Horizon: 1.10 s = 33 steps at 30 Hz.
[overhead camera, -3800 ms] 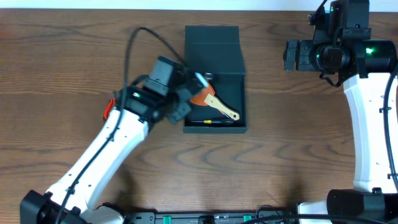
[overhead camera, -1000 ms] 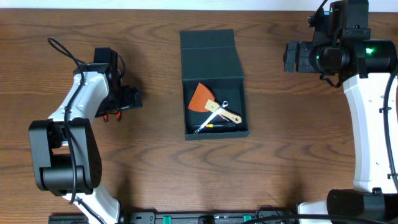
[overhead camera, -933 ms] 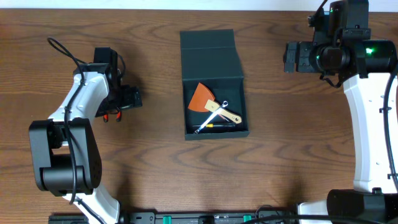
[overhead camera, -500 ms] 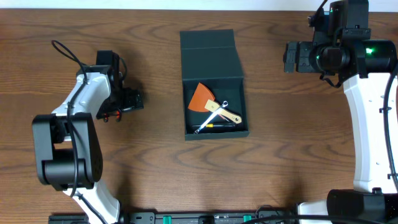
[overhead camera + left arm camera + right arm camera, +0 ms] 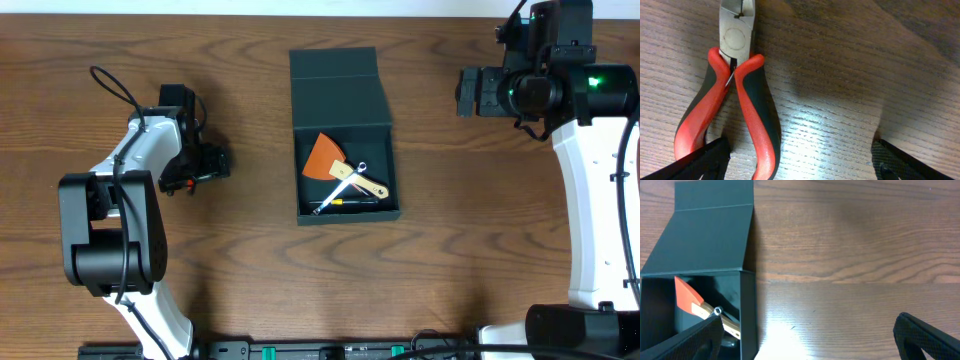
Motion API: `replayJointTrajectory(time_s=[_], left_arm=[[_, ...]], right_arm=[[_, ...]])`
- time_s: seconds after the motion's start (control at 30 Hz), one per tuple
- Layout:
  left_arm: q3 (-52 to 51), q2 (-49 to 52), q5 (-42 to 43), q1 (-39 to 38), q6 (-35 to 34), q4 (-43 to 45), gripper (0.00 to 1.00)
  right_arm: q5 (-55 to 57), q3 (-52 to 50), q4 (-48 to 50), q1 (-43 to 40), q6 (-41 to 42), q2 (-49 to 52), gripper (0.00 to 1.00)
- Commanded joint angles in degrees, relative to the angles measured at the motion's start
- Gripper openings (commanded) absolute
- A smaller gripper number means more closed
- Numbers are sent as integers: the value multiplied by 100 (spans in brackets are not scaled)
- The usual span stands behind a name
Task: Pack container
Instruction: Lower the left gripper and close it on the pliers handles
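The container (image 5: 338, 88) sits roughly mid-desk between the two arms, with its flap lid folded back on the far side so the inside is open to us. In there we've got an orange scraper (image 5: 322, 155) with a wooden handle lying diagonally. Below it a slim tool with a dark-and-yellow handle (image 5: 335, 203) lies along the near wall. There's also a long silver wrench lying across the scraper handle.

Well off to the left on the bare desk (image 5: 480, 250) is a pair of red-and-black pliers (image 5: 735, 95), lying flat with the jaws pointing away from the wrist cam. The left fingers (image 5: 700, 160) are spread wide right over the handle ends, one over the gap between them and one off to the right, and not squeezing anything.

The right fingers (image 5: 685, 340) are out at the far right, well clear of the container. They're spread wide too, with wood grain and the container's edge in view between them.
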Motion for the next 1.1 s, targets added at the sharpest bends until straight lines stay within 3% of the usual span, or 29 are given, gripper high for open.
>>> replayJointTrajectory(time_s=[0.0,0.13,0.27,0.4,0.73,0.9,1.07], left_arm=[[-57,295,28,13,-55,-42,87],[-57,343,28,13,-55,-105,81],[-57,343,28,13,-52,-190,64],[-57,343,28,13,-52,-291,55],[-55,343,26,13,-55,-422,21],[-55,343,28,13,-57,-428,11],[-55,343,26,13,-55,-426,12]], right_arm=[[17,15,-7,-57,-70,15,99],[17,15,-7,-57,-70,15,99],[20,15,-2,-57,-70,15,99],[20,15,4,-57,-72,15,99],[20,15,20,-57,-72,15,99],[20,15,17,-57,-72,15,99],[20,15,15,-57,-72,15,99]])
